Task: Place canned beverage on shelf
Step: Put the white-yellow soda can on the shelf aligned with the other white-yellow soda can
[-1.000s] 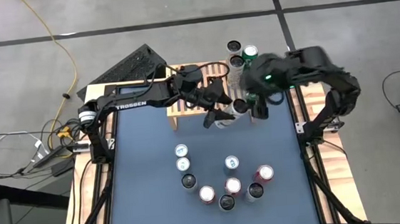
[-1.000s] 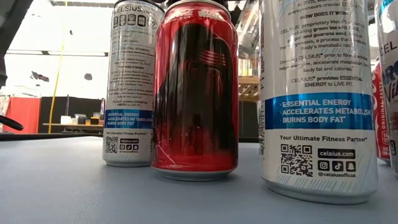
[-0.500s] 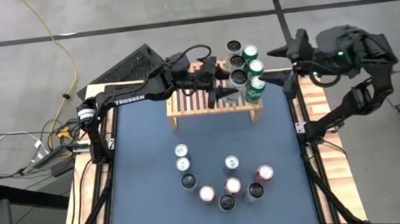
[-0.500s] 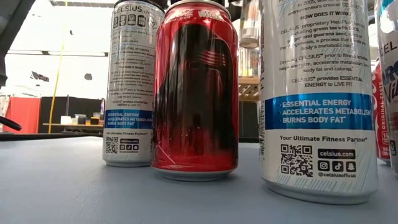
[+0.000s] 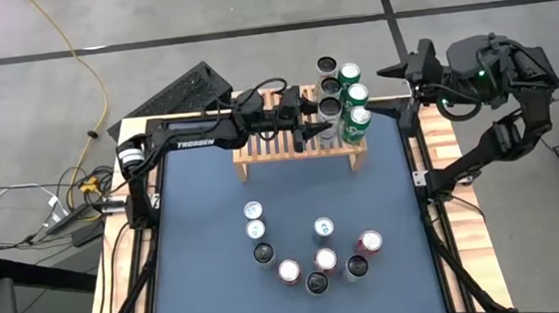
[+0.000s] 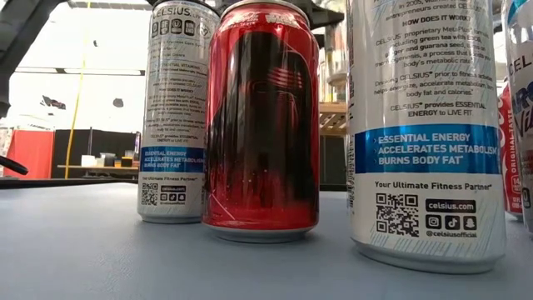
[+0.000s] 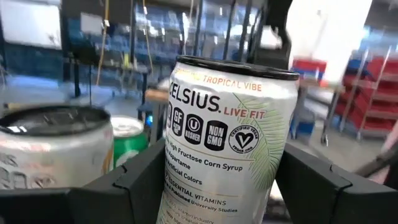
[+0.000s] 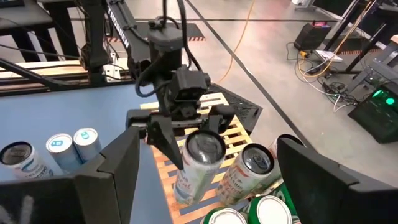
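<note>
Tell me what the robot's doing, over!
Left gripper shut on white Celsius can, above the shelf. Right gripper open, off to the side. Green cans beside the drop spot.

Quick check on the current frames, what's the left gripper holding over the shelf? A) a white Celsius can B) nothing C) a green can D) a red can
A: the left gripper is closed around a white Celsius can above the slats of the shelf, next to the cans already standing at its right end; the right gripper waits open, off the table's right edge.
</note>
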Robot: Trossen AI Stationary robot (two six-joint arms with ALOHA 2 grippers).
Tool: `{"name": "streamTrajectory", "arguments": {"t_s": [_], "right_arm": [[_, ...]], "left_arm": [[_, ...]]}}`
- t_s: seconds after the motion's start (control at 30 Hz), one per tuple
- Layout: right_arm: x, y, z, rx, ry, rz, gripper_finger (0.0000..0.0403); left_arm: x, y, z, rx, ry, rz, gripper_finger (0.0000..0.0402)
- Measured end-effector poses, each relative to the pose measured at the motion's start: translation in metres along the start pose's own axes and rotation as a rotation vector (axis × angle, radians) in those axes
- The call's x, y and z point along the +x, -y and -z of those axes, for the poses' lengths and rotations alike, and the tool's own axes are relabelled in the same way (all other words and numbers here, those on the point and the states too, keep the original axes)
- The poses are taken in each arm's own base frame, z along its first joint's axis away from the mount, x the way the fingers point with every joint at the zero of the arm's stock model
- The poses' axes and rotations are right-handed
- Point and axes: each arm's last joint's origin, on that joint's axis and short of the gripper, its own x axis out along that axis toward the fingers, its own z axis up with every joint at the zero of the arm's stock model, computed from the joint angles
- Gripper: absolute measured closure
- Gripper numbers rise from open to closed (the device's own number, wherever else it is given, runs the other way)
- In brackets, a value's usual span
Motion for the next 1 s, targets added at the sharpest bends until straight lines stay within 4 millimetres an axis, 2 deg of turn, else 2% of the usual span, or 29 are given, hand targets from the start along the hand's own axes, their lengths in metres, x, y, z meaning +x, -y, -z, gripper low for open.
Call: {"name": "streamTrajectory", "arguments": {"t_s": [0.23,0.4,0.57,0.8,1.0], "right_arm": [[0.000,0.001,0.000,-0.001,0.000,0.020,0.0092],[0.000,0.001,0.000,-0.003,0.000,0.020,0.0092],[0.000,0.000,0.000,-0.020,-0.001,0.020,0.0092],[0.000,0.001,0.000,-0.026,-0.001,0.022,0.0092],[0.000,0.001,0.000,-0.027,-0.002,0.022,0.0092]], "left_arm": [[-0.008,-0.001,0.011,-0.004,0.041,-0.053,0.0156],[-0.008,0.000,0.010,0.002,0.052,-0.061,0.0156],[-0.002,-0.002,0.024,-0.030,0.046,-0.064,0.0156],[0.000,-0.007,0.024,-0.055,0.058,-0.065,0.0156],[0.011,-0.011,0.037,-0.072,0.026,-0.054,0.0156]]}}
